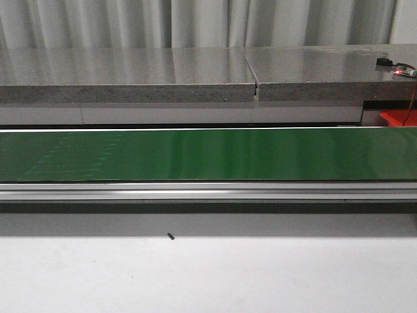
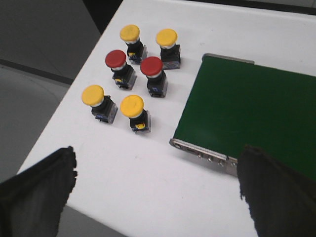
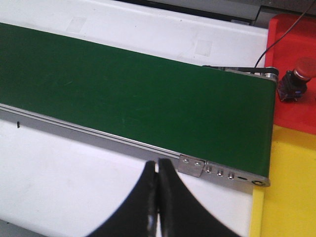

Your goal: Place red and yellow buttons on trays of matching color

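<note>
Six buttons (image 2: 132, 81) are sitting on the white table (image 2: 148, 187) beside the green belt (image 2: 252, 108). The left gripper (image 2: 155, 185) is hanging above them, fingers wide open. It should drop straight onto one button. The right gripper (image 3: 158, 197) is pinched closed. One red button (image 3: 295, 79) is sitting on the red tray (image 3: 296, 118).

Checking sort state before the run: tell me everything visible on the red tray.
The red tray is glossy, plastic-looking, lying flat past the end of the green belt, with the yellow tray directly adjoining it. One red button already stands on it, near the belt end, upright on its dark base. A thin black cable crosses over it. Only part of it shows; the front view catches just a corner.
</note>
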Controlling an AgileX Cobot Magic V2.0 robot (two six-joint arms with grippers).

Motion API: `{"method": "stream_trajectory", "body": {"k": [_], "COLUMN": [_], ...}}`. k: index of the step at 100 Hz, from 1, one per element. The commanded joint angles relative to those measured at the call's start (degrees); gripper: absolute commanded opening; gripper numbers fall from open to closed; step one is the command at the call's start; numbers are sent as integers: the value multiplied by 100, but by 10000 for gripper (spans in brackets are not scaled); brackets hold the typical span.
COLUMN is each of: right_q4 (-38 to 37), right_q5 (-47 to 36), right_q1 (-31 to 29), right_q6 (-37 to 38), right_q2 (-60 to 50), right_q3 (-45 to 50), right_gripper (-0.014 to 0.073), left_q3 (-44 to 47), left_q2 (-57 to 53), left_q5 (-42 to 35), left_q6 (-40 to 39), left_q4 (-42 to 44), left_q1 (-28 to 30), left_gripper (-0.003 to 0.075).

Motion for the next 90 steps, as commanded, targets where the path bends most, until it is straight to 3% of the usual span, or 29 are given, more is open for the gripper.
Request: {"method": "stream_trajectory", "body": {"k": [1, 22, 49, 67, 90], "right_q4": [35, 35, 35, 35, 35], "right_q5": [-369, -369, -369, -369, -369], "right_q1": [9, 9, 9, 9, 9], "right_q6": [-1, -1, -1, -1, -1], "right_q2": [-8, -8, -8, -8, -8], "right_q3": [-137, -137, -137, -137, -137], "right_gripper": [-67, -67, -67, -67, -67], "left_q3": [-555, -1188, -1330, -1330, -1330], "left_q2": [446, 1327, 2373, 3124, 3990], "left_q5": [-320, -1122, -1535, -1845, -1850], "left_q6": [-91, -91, -46, -33, 112], "left_q4": [308, -395, -903, -1295, -1409], "left_q1": [179, 1201, 2511, 2923, 2956], "left_gripper": [640, 640, 640, 640, 640]}}
